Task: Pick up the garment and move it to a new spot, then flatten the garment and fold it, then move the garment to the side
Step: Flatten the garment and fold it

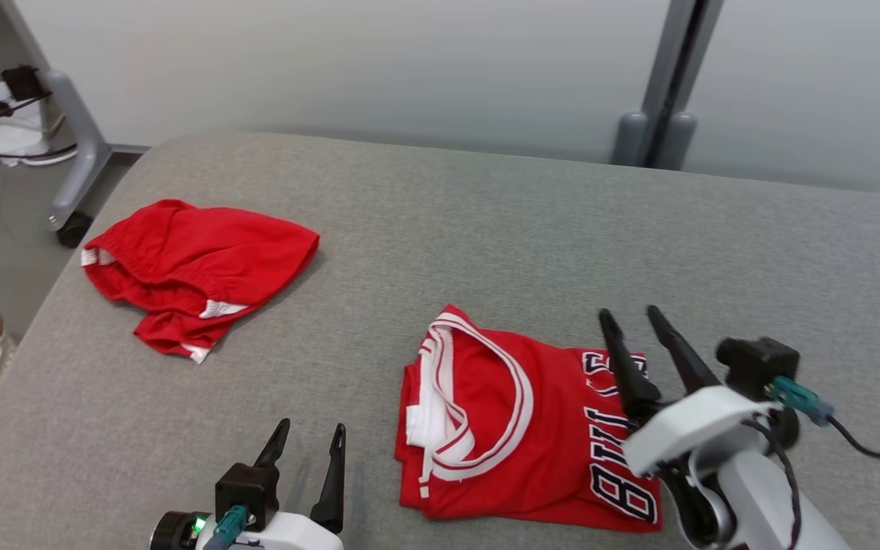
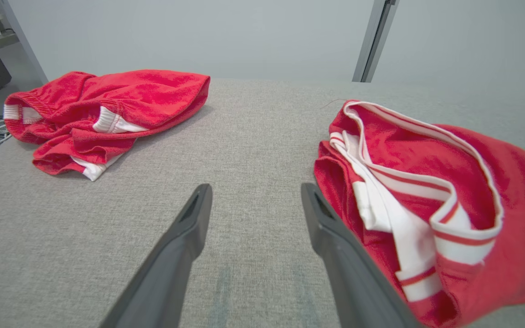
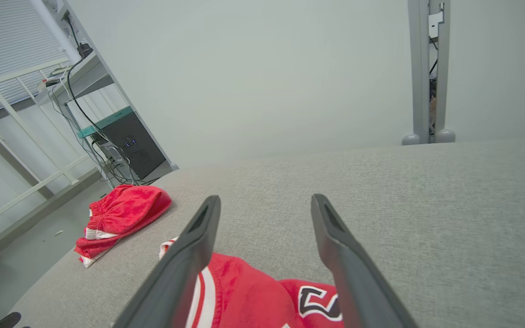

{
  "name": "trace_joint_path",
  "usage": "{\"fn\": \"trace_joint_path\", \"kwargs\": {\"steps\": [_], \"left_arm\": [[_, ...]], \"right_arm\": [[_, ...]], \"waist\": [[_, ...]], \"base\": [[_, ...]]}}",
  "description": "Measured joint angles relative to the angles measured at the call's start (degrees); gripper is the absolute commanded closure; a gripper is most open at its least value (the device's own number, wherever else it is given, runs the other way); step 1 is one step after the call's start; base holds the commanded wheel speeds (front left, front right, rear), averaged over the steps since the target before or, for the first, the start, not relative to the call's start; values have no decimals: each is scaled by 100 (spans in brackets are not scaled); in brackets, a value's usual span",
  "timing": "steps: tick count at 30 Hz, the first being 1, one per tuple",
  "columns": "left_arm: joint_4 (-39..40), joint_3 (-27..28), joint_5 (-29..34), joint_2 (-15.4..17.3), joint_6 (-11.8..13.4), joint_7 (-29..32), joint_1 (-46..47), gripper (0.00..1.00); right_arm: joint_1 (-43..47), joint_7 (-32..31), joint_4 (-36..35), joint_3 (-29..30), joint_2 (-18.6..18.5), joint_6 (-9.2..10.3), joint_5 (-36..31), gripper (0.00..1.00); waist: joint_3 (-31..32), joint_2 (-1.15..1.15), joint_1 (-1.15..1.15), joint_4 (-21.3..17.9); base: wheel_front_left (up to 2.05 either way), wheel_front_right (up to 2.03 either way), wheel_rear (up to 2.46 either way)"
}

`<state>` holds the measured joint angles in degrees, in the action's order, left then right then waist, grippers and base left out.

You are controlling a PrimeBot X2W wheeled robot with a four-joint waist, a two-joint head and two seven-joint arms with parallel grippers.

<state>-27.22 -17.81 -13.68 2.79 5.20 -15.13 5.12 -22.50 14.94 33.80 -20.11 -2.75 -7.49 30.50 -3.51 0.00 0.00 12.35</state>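
The garment, a red jersey (image 1: 547, 428) with white trim and dark lettering, lies folded on the grey table (image 1: 486, 214) at the front right. My right gripper (image 1: 631, 315) hovers over the jersey's right edge, open, with nothing between its fingers. In the right wrist view the jersey (image 3: 244, 296) lies below the spread right gripper (image 3: 266, 199). My left gripper (image 1: 312, 428) stands open at the front, just left of the jersey and apart from it. The left wrist view shows the left gripper (image 2: 255, 187) open over bare cloth, with the jersey (image 2: 517, 191) to its right.
Red shorts (image 1: 195, 267) lie crumpled at the table's far left, also seen as shorts (image 2: 107, 98) and shorts (image 3: 126, 212). A grey post (image 1: 661, 92) stands behind the table. Cables and a rolling stand (image 1: 66, 153) are on the floor at the left.
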Motion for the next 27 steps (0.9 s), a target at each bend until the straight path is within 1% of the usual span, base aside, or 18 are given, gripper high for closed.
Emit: {"fn": "trace_joint_path", "kwargs": {"steps": [4, 8, 11, 17, 27], "left_arm": [[14, 68, 2, -1, 18, 0, 7, 0], [27, 179, 70, -1, 25, 0, 5, 0], [27, 286, 118, -1, 25, 0, -23, 0], [73, 519, 218, 2, 34, 0, -216, 0], [242, 859, 363, 0, 7, 0, -533, 0]], "right_arm": [[491, 4, -290, 764, -2, 0, -620, 0], [886, 5, -592, 1449, 1, 0, -1083, 0], [1206, 5, -716, 1769, -4, 0, -1344, 0], [1669, 5, -832, 2078, 2, 0, -1745, 0], [2067, 5, -887, 2070, 0, 0, -2083, 0]], "waist": [[41, 0, 0, -218], [92, 0, 0, -419], [149, 0, 0, -561], [292, 0, 0, -848], [505, 0, 0, -1166]], "base": [[0, 0, 0], [0, 0, 0], [0, 0, 0], [0, 0, 0], [0, 0, 0]]}}
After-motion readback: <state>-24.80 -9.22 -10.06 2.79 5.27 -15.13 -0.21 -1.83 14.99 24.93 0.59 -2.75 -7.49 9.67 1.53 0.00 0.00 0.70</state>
